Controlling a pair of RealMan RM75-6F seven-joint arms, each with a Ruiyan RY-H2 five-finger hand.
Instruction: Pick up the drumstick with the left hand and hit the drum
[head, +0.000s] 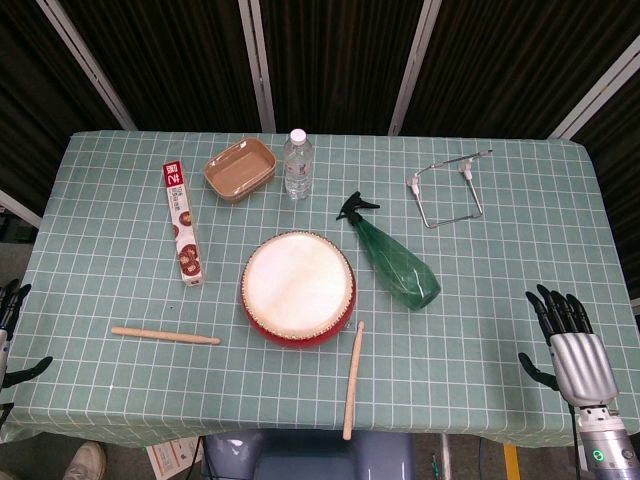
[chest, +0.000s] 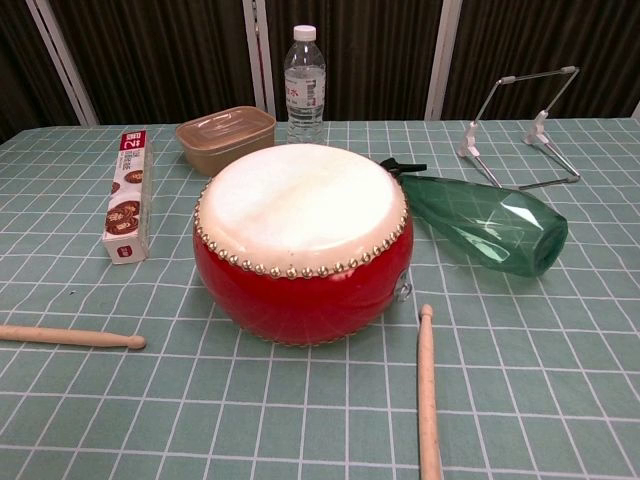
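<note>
Both drumsticks lie flat on the desk (head: 100, 200), left drumstick (head: 165, 335) left of the red drum (head: 298, 288), left robot hand (head: 10, 335) and right robot hand (head: 572, 345) spread, holding nothing.

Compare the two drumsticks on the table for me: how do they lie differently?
The left drumstick lies crosswise, left of the drum and clear of it, tip pointing right. The right drumstick lies lengthwise in front of the drum, tip close to its base, butt overhanging the table's near edge. The left one sits nearer the left hand. Both are plain wood, untouched.
</note>
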